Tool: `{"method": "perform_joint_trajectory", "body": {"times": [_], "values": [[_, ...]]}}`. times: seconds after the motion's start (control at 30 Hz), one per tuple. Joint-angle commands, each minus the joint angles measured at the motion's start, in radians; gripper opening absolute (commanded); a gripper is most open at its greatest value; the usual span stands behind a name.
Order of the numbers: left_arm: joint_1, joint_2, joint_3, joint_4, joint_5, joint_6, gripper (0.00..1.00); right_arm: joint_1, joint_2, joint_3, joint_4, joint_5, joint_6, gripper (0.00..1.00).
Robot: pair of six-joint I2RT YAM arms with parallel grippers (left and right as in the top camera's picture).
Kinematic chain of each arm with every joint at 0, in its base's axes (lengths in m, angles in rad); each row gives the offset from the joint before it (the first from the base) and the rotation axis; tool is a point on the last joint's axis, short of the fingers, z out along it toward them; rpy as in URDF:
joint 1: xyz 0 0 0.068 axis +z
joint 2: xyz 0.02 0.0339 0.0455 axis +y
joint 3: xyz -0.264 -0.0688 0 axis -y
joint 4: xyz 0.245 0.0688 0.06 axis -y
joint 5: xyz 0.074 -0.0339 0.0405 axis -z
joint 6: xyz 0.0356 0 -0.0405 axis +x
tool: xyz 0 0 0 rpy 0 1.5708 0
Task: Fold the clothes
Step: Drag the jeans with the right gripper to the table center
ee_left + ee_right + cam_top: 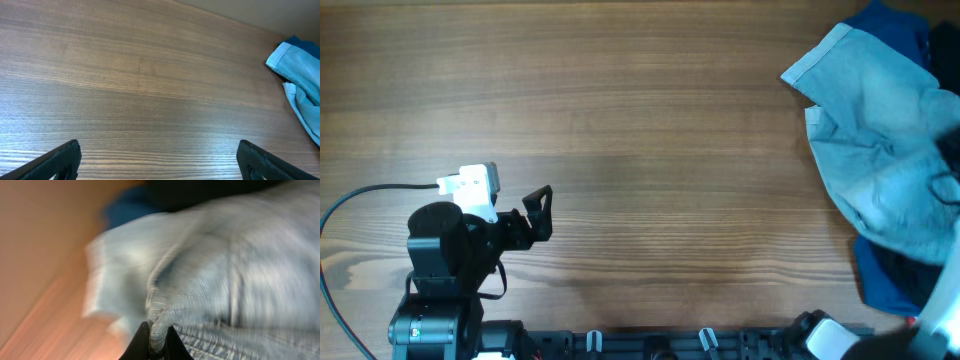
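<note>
The light blue denim shorts (880,150) lie crumpled at the table's right edge, on top of a dark royal-blue garment. They also show at the right edge of the left wrist view (302,80). My right gripper (156,337) is shut on a bunched fold of the shorts (225,280); the view is blurred. In the overhead view the right arm shows only at the right edge and the lower right corner. My left gripper (160,157) is open and empty, well above bare wood at the near left (537,210), far from the shorts.
A dark royal-blue garment (885,285) lies under the shorts and shows at the top right (895,25). A black garment (948,150) peeks at the right edge. A black cable (360,195) runs to the left arm's base.
</note>
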Motion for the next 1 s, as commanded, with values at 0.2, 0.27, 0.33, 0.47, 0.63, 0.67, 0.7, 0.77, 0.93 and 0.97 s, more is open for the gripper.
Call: {"method": "perform_joint_trajectory", "body": {"times": [0.2, 0.27, 0.33, 0.47, 0.63, 0.67, 0.7, 0.77, 0.93, 0.97], "values": [[-0.001, -0.001, 0.018, 0.003, 0.019, -0.010, 1.00, 0.783, -0.030, 0.008, -0.175, -0.128, -0.227, 0.05], [-0.001, -0.001, 0.018, 0.003, 0.019, -0.010, 1.00, 0.928, 0.008, 0.008, -0.207, -0.126, -0.318, 0.14], [-0.001, -0.001, 0.018, 0.004, 0.019, -0.010, 1.00, 1.041, 0.045, 0.008, -0.241, -0.112, -0.404, 0.31], [-0.001, -0.001, 0.018, 0.004, 0.019, -0.010, 1.00, 1.088, 0.056, 0.008, -0.269, 0.024, -0.333, 0.36], [-0.001, -0.001, 0.018, 0.011, 0.019, -0.010, 1.00, 1.054, -0.025, 0.016, -0.262, 0.144, -0.229, 0.40], [-0.001, -0.001, 0.018, 0.019, 0.020, -0.010, 1.00, 1.041, -0.048, 0.017, -0.263, 0.194, -0.193, 0.41], [-0.001, -0.001, 0.018, 0.034, 0.020, -0.010, 1.00, 1.030, -0.064, 0.017, -0.266, 0.236, -0.164, 0.41], [-0.001, -0.001, 0.018, 0.076, 0.024, -0.010, 1.00, 0.986, -0.109, 0.016, -0.285, 0.360, -0.070, 0.46], [-0.001, 0.022, 0.018, 0.266, 0.190, -0.011, 1.00, 0.823, -0.156, 0.016, -0.326, 0.400, 0.069, 0.57], [-0.001, 0.040, 0.018, 0.285, 0.210, -0.023, 1.00, 0.787, -0.152, 0.016, -0.333, 0.381, 0.073, 0.57]]}}
